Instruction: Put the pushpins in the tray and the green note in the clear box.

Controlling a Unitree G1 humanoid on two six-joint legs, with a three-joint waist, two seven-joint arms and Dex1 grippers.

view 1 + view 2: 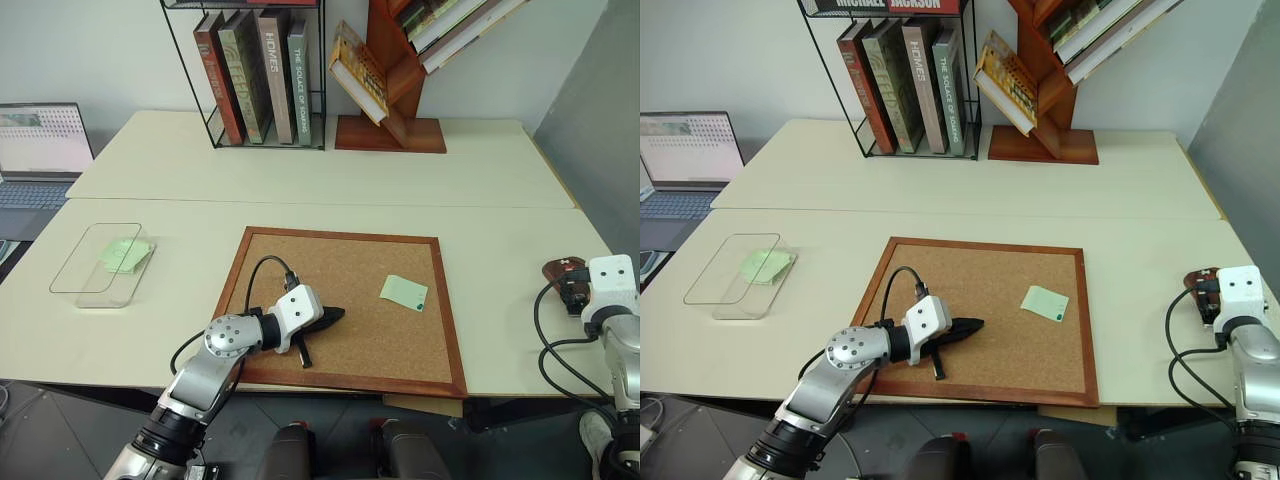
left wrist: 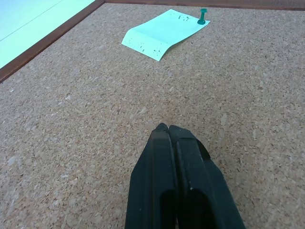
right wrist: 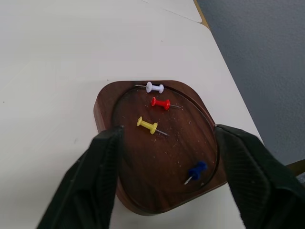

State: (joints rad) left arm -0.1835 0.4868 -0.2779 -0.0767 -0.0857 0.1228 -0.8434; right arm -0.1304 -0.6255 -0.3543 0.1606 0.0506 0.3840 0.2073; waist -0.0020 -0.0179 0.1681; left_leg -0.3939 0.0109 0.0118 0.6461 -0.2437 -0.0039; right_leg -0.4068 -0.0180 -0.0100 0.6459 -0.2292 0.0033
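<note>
Pushpins, four of them, lie in the dark brown tray (image 3: 157, 143) at the right edge of the table (image 1: 330, 190): white (image 3: 154, 87), red (image 3: 160, 102), yellow (image 3: 147, 125) and blue (image 3: 196, 171). My right pincer (image 3: 167, 157) hangs over the tray with its fingers spread wide and nothing between them. One more pin, green (image 2: 202, 17), stands upright through a corner of the green note (image 2: 164, 32), fixing it to the cork board (image 1: 345, 300) in the middle of the table. My left pincer (image 2: 167, 130) rests on the cork near the board's front edge, fingers pressed together and empty, pointing toward that note. Another pale green sheet (image 1: 124, 255) already lies in the clear box (image 1: 72, 262) far to the left. I judge the pin tiny, hard and slippery, best nipped across its plastic head. The note looks thin, limp and easily creased; once unpinned, I would pinch a free edge.
</note>
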